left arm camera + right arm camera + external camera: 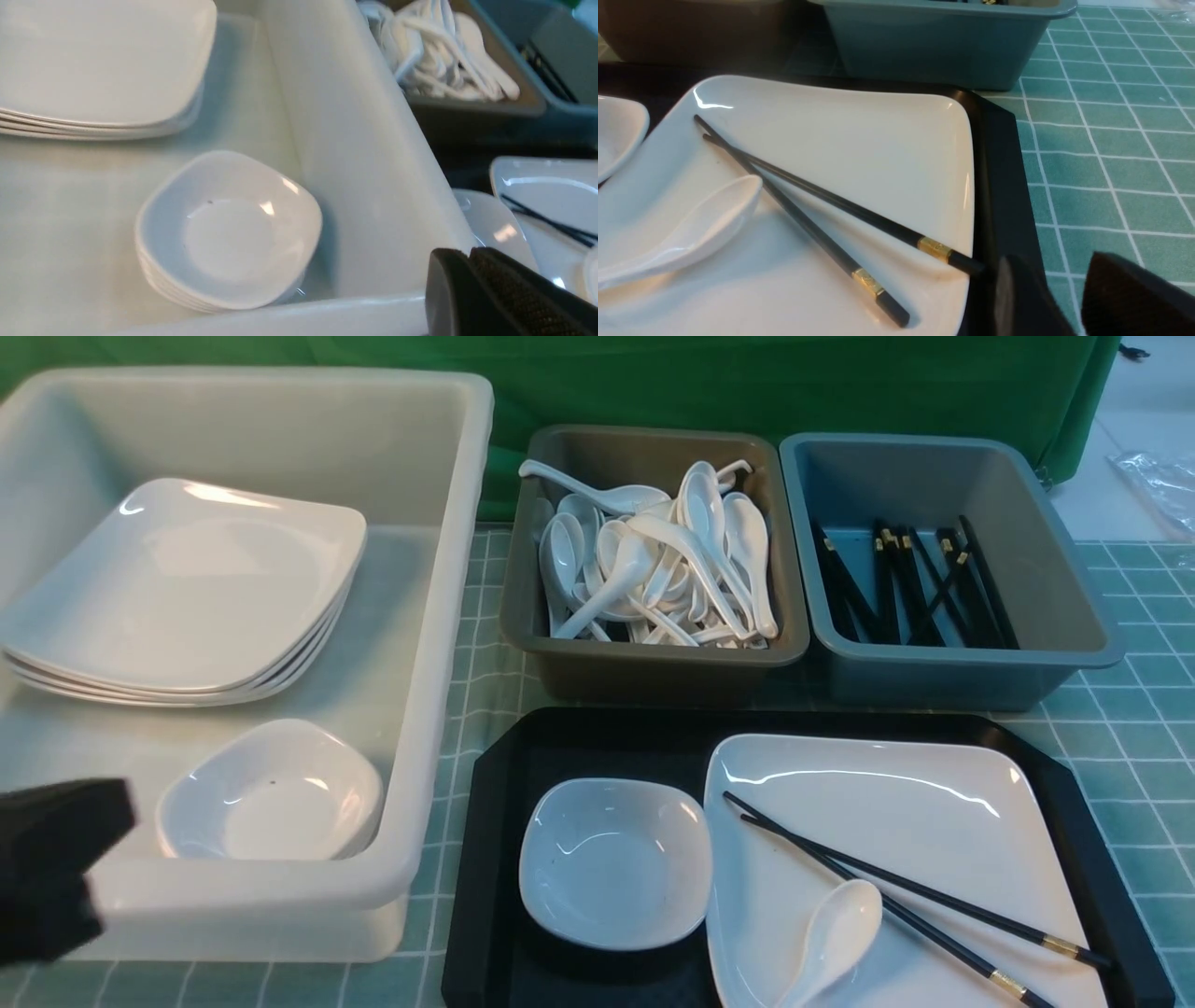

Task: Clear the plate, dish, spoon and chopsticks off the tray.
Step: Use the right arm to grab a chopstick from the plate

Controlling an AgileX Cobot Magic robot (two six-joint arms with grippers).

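Green-checked cloth covers the tabletop [1120, 728], and everything you must move sits by its near edge. The chopsticks [859, 211] and the spoon [836, 924] both lie on the plate [934, 821]. It shares the black tray [485, 859] with the dish [611, 863], which is just beside it.

The sticks are your main worry. They cross near their thin tips and splay apart, with only one banded end poking past the plate's rim. Pinch where they spread and you may get only one. The other could roll on the glaze or knock the spoon (its bowl looks to be touching one stick). Lift the plate first and all three loose pieces may slide off.

Toward the far edge, the blue-grey bin [952, 672] and the spoon bin [653, 663] stand side by side, so a careless drop could land in the wrong one.

Your right hand [1057, 280] waits with its fingers apart near the banded ends. Your left hand [65, 873] hovers at the white tub [439, 616]; it is shut and empty.
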